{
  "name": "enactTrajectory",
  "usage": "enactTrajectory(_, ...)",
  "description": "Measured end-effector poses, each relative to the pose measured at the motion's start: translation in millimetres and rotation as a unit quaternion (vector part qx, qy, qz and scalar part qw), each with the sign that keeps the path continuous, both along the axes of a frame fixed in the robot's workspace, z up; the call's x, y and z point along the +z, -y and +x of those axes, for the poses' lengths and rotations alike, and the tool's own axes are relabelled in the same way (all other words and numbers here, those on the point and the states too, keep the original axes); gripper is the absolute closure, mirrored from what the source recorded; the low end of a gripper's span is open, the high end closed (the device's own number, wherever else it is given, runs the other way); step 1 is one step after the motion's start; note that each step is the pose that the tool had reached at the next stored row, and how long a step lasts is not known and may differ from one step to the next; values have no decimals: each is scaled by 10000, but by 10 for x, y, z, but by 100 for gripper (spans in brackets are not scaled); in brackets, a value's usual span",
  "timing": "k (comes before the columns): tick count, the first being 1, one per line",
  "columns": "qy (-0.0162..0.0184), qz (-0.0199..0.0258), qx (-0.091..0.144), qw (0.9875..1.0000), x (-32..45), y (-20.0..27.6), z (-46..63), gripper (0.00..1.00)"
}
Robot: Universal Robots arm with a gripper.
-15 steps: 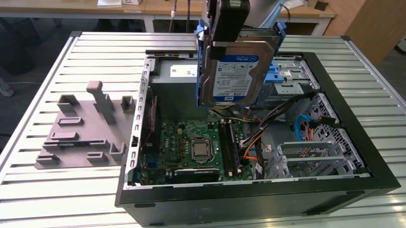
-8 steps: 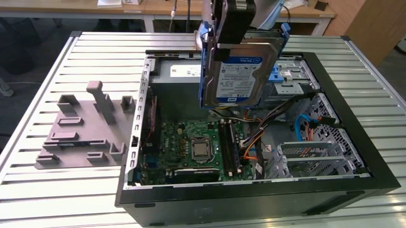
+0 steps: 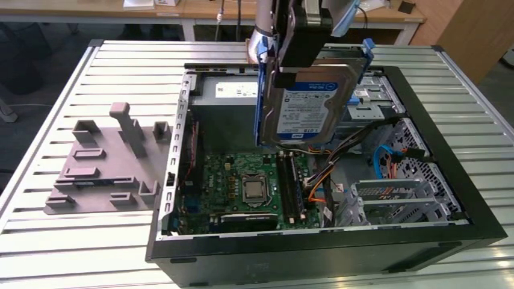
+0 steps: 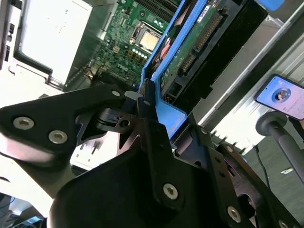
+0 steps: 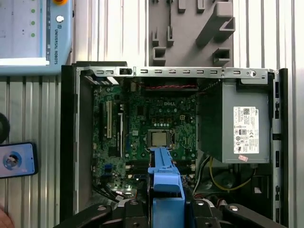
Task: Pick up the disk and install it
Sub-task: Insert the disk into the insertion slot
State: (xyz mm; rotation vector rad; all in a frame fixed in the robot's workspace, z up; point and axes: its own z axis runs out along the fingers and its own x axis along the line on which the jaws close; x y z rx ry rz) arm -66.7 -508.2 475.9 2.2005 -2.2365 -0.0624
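The disk (image 3: 309, 102), a silver hard drive with a white-and-blue label in a blue plastic bracket, hangs upright on edge above the open computer case (image 3: 321, 244). My gripper (image 3: 287, 71) is shut on its upper edge, coming down from above. The drive's lower end hovers over the motherboard (image 3: 249, 186), just above the case's top edge. In the second wrist view the blue bracket (image 4: 164, 61) and the drive's green circuit side run away from my gripper (image 4: 146, 102). In the first wrist view the bracket (image 5: 164, 183) sticks out from my gripper (image 5: 164, 211) over the board.
A grey power supply (image 5: 237, 123) with a white sticker fills one corner of the case. Metal drive bays (image 3: 374, 102) and cables sit behind the disk. A grey holder with upright posts (image 3: 105, 162) lies on the slatted table at the exterior view's left. A phone (image 5: 16, 159) lies beside the case.
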Motion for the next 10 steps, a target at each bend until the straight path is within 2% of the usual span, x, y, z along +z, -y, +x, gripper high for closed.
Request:
enactTrajectory(3, 0, 1, 0, 10000, -3, 84, 3, 64)
enactTrajectory(6, 0, 0, 0, 10000, -4, 146, 7, 64)
enactTrajectory(10, 0, 1, 0, 10000, -9, 180, 28, 64)
